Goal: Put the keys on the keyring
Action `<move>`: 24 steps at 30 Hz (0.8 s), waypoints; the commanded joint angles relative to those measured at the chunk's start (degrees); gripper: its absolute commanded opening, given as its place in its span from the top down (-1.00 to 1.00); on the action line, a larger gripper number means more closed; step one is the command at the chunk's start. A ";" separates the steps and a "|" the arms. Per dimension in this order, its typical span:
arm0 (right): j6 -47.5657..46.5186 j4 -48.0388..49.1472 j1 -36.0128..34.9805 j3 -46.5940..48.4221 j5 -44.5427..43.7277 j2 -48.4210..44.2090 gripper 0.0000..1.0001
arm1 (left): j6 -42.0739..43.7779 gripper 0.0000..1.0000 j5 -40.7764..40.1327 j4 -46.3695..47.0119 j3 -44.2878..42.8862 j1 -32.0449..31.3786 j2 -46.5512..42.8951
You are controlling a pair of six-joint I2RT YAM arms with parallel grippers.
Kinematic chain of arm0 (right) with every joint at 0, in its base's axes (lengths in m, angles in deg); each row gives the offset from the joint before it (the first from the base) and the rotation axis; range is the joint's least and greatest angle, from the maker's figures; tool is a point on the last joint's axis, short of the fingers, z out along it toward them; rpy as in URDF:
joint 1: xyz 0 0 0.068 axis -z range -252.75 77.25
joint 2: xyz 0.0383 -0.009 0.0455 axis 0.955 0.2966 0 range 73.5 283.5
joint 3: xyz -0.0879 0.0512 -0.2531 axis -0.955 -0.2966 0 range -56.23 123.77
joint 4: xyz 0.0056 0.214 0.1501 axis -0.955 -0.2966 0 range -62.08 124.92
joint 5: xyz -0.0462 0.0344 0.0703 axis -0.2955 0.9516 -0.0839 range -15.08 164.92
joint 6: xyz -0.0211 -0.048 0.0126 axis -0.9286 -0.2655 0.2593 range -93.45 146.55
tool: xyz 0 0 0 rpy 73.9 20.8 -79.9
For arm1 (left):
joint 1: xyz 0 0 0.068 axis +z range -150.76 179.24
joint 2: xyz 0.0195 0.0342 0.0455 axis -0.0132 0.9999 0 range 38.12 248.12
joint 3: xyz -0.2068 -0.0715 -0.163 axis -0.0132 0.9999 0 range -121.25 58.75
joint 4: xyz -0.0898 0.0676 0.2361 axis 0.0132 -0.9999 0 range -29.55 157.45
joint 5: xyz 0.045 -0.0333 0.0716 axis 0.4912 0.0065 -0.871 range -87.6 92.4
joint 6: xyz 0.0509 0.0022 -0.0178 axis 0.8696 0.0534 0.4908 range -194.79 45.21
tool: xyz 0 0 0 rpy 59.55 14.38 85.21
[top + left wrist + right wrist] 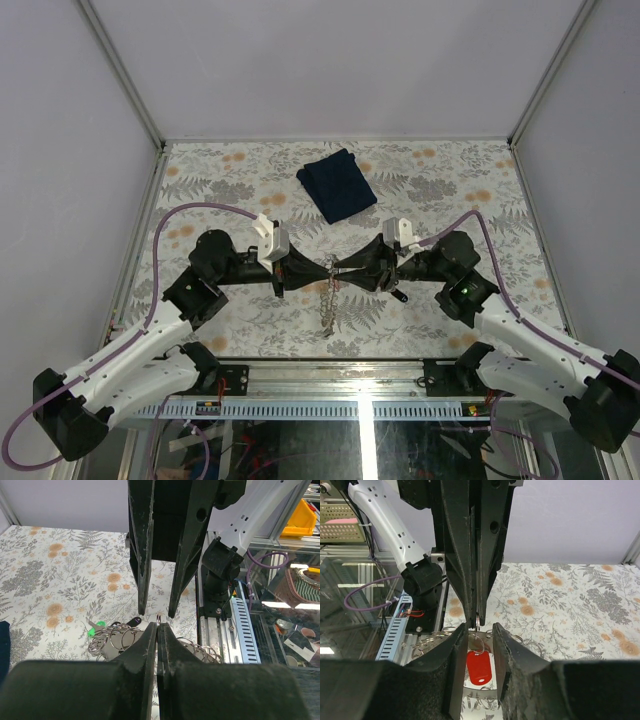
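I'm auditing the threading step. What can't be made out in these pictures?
- Top view: keyring too small to tell which keys hang on it.
- Left wrist: left gripper hides much of the ring pile beyond it.
- Right wrist: right gripper covers the red key's sides; blade unseen.

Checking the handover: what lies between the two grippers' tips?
A small silver ring, pinched by the shut left gripper, sits between the right gripper's parted fingers, with a red key below. The right wrist view shows it.

Floral-print tabletop [250, 320] between plain pale walls [330, 60]
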 commanded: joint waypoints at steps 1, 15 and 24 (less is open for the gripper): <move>-1.73 1.62 -1.20 2.97 -0.33 1.01 0.37 | 1.10 1.00 0.51 4.16 -2.99 0.43 -0.14; -0.55 2.47 -2.04 3.50 0.73 2.40 0.45 | 1.08 1.00 0.70 3.41 -3.09 0.44 -0.10; -1.72 1.31 -2.11 3.51 -0.95 1.58 1.00 | 0.91 0.82 -0.30 4.39 -2.53 0.44 -0.94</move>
